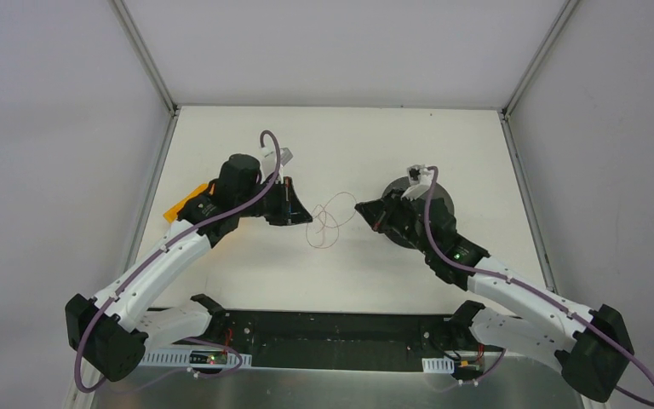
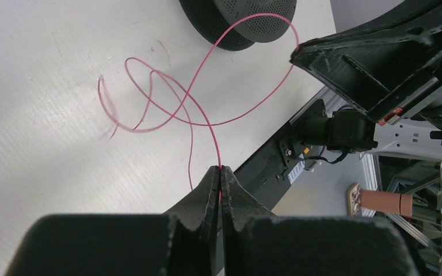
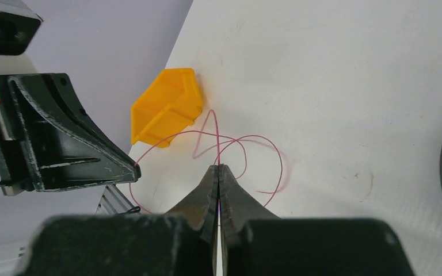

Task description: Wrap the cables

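The cable [image 1: 324, 223], a hair-thin reddish wire, hangs in loose loops above the white table between my two grippers. My left gripper [image 1: 308, 218] is shut on one strand of the wire [image 2: 210, 129], which runs up out of its closed tips [image 2: 220, 168]. From the other side my right gripper [image 1: 358, 207] is shut on another strand [image 3: 218, 146], pinched at its tips [image 3: 219, 167]. The dark grey spool [image 1: 439, 207] lies flat under the right arm, and the wire hangs to the left of it [image 2: 236, 20]. The two grippers face each other, a short gap apart.
A yellow bin [image 1: 182, 207] sits on the table behind the left arm, near the left edge [image 3: 167, 106]. White walls close in the table at the back and on both sides. A black rail [image 1: 332, 328] runs along the near edge between the arm bases.
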`<move>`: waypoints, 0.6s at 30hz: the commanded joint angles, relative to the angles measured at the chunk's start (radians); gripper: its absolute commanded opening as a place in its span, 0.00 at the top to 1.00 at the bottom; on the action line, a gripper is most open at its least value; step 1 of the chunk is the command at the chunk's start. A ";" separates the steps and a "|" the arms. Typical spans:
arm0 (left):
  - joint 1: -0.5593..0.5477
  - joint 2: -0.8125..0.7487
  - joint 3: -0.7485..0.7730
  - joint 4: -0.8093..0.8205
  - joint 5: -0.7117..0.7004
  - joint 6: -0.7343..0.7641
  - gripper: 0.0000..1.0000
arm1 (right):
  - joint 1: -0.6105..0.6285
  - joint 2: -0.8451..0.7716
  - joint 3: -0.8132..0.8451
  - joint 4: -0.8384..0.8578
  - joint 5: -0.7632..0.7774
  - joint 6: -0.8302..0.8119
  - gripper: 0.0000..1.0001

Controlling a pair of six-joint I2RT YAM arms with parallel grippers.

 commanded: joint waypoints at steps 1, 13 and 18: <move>-0.010 -0.007 -0.017 0.049 0.023 -0.004 1.00 | -0.002 -0.078 -0.013 -0.061 0.078 -0.043 1.00; -0.008 0.056 0.027 -0.145 -0.268 0.066 1.00 | -0.004 -0.361 0.096 -0.482 0.565 -0.010 1.00; -0.007 0.093 0.044 -0.208 -0.369 0.108 1.00 | -0.006 -0.446 0.110 -0.475 0.634 -0.058 1.00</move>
